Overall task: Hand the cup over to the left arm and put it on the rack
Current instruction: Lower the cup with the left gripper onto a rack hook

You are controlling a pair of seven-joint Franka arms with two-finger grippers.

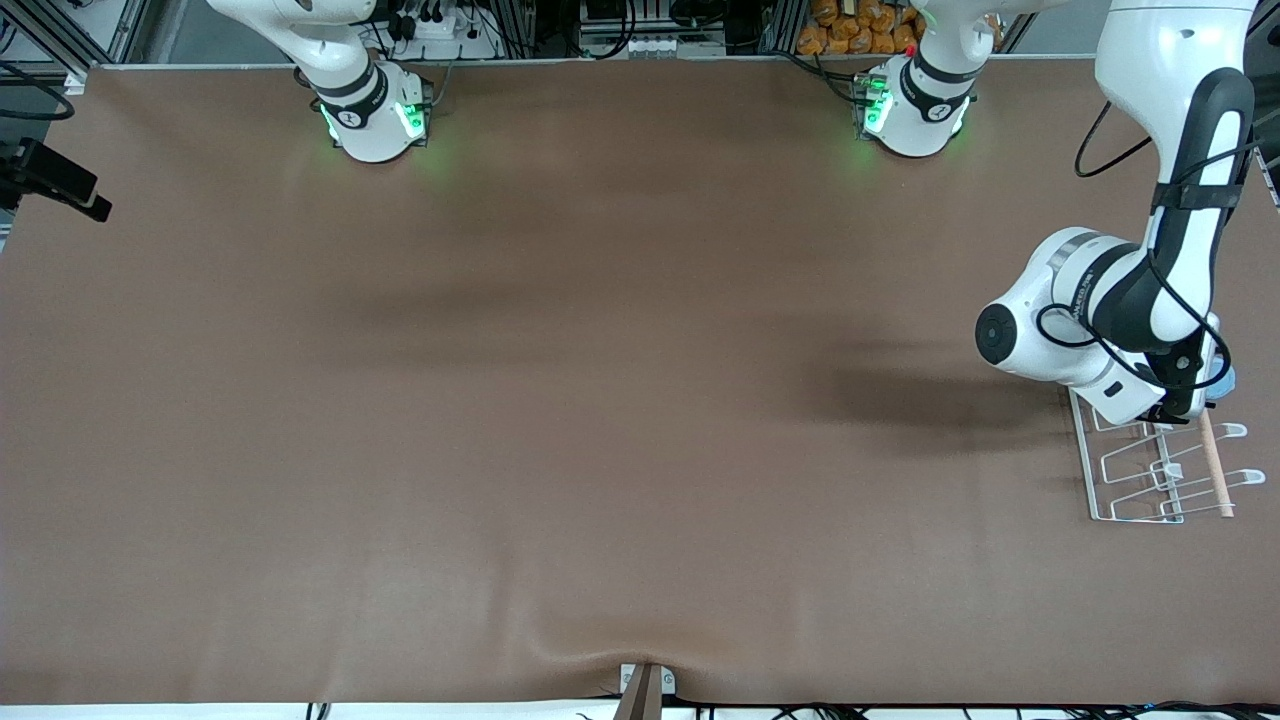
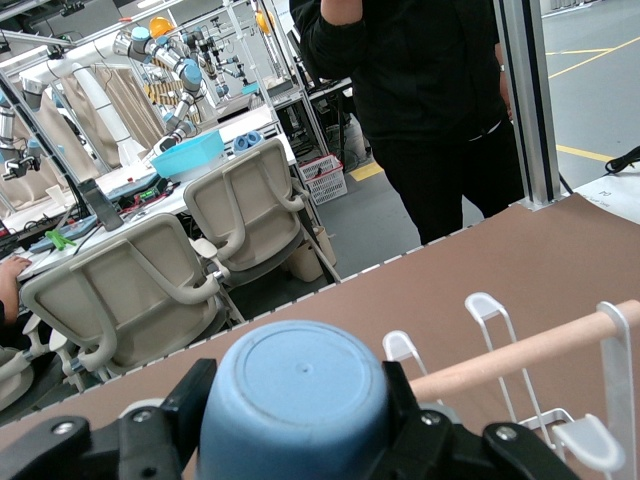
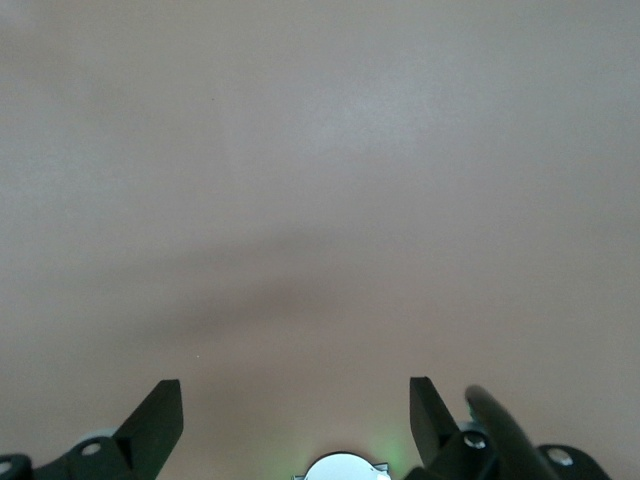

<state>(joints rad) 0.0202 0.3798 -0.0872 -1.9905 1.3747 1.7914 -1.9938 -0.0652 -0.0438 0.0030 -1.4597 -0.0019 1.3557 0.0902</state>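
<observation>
The left wrist view showed the left gripper (image 2: 300, 425) clenching the cup (image 2: 295, 400) above the rack (image 2: 500, 330); the right gripper (image 3: 295, 425) hung released over the bare surface (image 3: 320, 180).

Glossy white jointed left arm (image 1: 1150, 290) has dark grey sections, looped black cables, a black disc cap; both bases glow green.

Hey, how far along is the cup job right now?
Handover looks done: the left gripper is shut on the cup, while the right gripper is open and empty over bare table, waiting. In hand: the cup hangs over the rack, at the end farther from the front camera. Left: seating it on a prong and letting go.
</observation>
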